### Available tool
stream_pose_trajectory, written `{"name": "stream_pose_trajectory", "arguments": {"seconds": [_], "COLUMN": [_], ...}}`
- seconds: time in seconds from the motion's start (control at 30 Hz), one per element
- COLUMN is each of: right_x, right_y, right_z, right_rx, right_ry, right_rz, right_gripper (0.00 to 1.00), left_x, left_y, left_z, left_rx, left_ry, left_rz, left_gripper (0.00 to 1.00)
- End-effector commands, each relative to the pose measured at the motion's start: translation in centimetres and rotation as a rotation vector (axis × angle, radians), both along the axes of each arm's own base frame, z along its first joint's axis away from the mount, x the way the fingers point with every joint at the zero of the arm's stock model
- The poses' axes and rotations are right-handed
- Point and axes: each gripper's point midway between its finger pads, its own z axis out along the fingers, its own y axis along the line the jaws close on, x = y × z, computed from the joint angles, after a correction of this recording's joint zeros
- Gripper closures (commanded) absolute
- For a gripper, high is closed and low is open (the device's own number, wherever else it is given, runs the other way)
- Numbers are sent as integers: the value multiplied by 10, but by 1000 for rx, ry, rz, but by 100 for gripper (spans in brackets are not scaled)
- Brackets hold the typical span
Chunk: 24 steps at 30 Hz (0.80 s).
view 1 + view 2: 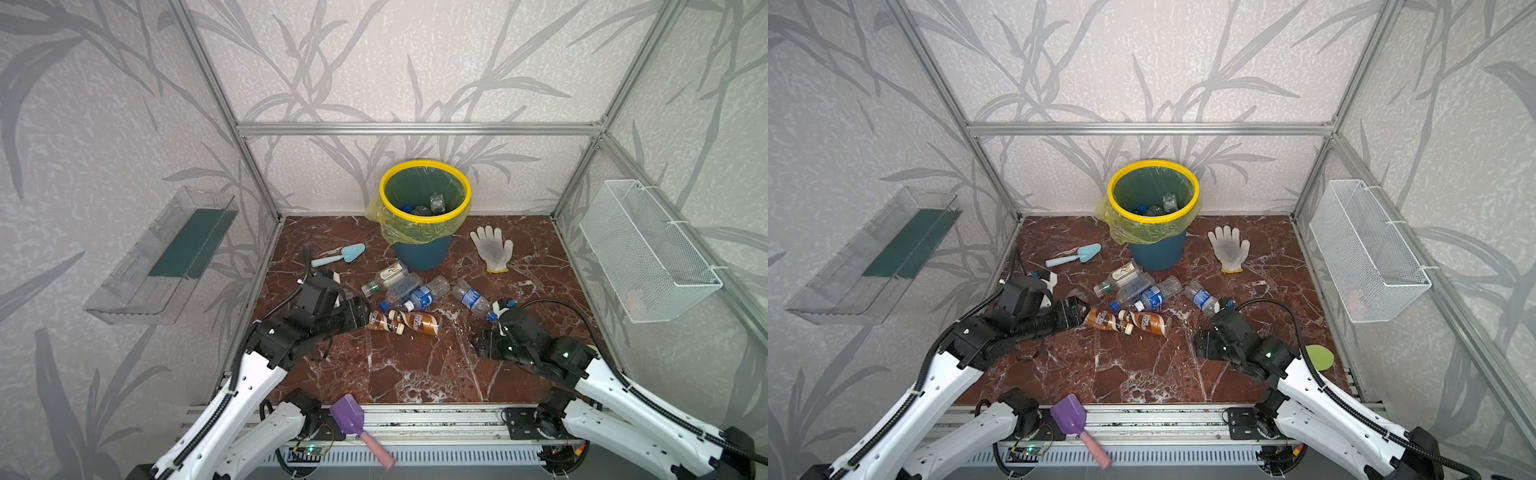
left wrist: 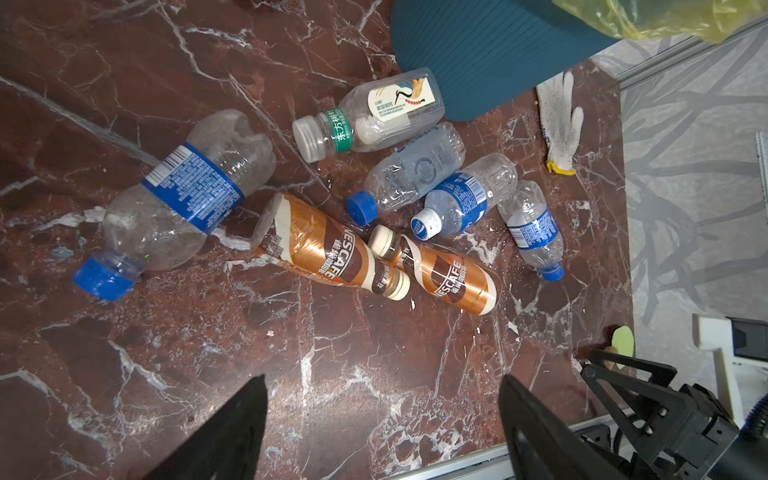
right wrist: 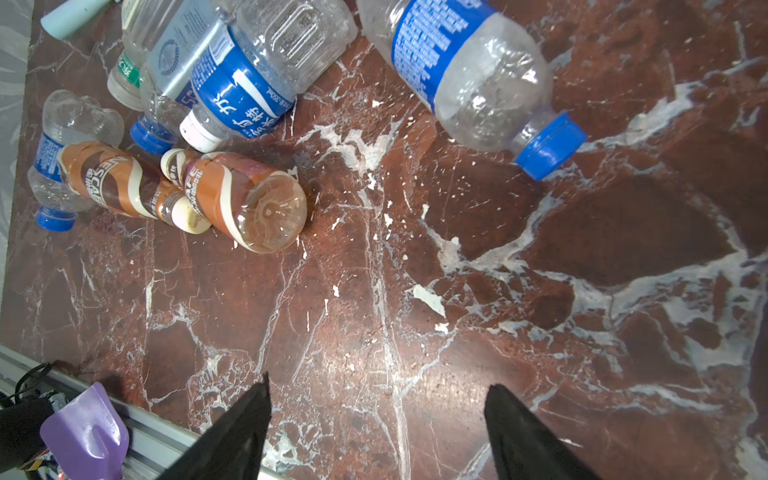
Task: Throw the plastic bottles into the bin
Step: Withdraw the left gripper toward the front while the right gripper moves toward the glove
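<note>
Near the front rail: purple scoop (image 1: 348, 417) lies across it.
My left gripper (image 2: 382, 382): jaws apart, nothing between them, raised well over the marble floor (image 2: 332, 353).
My right gripper (image 3: 378, 384): jaws apart, also empty.
Plastic bottles (image 1: 409, 291): lying in a heap mid-floor, two brown-swirled bottles (image 1: 401, 322) nearest me.
Bin (image 1: 422, 255): upright by the back wall, some bottles already inside.

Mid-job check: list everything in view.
bin: one, teal with yellow rim, back centre
clear bottles: five, mostly blue labels, floor before bin
brown-swirled bottles: two, front of that cluster
bottles in bin: several, clear, count unclear
trowel: one, light blue, left of bin
glove: one, white, right of bin
scoop: one, purple, front rail
tray: one, clear, left wall
basket: one, white wire, right wall
disc: one, green, floor front right
left gripper: open, empty
right gripper: open, empty
</note>
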Motion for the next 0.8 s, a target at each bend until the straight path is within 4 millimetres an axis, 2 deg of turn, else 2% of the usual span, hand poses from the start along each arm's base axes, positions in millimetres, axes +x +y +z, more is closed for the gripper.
{"name": "stream_pose_trajectory", "arguments": {"seconds": [0.0, 0.4, 0.53, 0.77], "right_x": [5, 24, 36, 64], "right_y": [-4, -22, -25, -20], "right_z": [10, 20, 26, 37], "right_rx": [-4, -8, -38, -43], "right_ry": [-6, -1, -17, -65], "right_rz": [-12, -57, -29, 23], "right_gripper": [19, 20, 20, 18], "left_x": [2, 3, 3, 1], "left_y": [-2, -8, -8, -8], "left_z": [8, -16, -22, -31], "left_rx": [-58, -85, -84, -83], "left_ry": [-34, 20, 31, 56], "left_rz": [26, 33, 36, 47], "left_gripper": [14, 17, 17, 17]}}
